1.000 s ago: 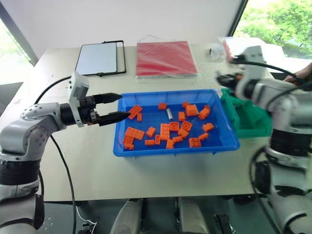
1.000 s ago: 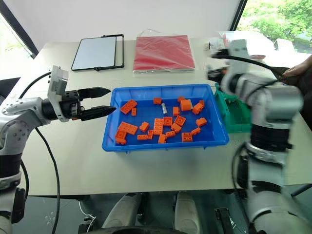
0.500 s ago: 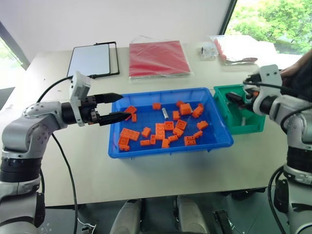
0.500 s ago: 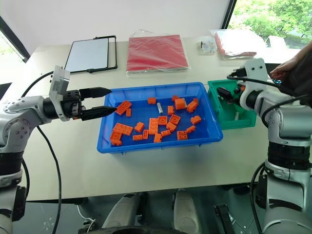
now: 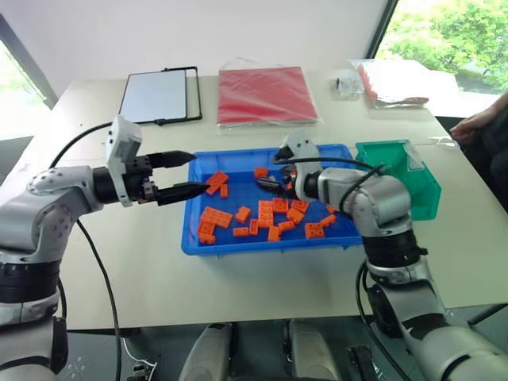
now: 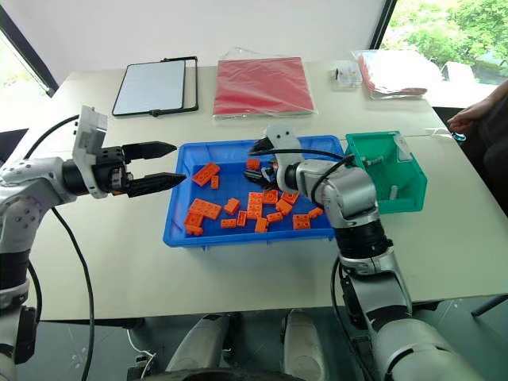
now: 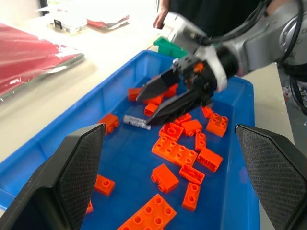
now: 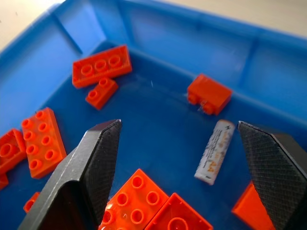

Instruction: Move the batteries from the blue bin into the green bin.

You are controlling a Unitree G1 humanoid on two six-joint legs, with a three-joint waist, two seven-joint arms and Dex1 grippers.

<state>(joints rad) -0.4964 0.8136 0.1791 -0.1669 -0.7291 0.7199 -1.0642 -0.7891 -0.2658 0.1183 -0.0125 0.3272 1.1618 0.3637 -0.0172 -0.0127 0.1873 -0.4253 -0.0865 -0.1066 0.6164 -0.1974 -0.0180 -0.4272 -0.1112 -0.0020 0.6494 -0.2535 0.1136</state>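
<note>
Right gripper (image 7: pixel 156 104) poised, fingers spread, over one battery (image 8: pixel 214 152) in the blue bin (image 5: pixel 238 248).
The battery lies among orange bricks (image 5: pixel 217 216); the green bin (image 5: pixel 418 190) stands beside; left gripper (image 5: pixel 190 174) hangs open, empty, at the tray's rim.

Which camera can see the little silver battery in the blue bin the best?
The right wrist view: the battery lies close and unhidden. The left wrist view shows it smaller, beside the right pincer. The eye views barely show it.
</note>
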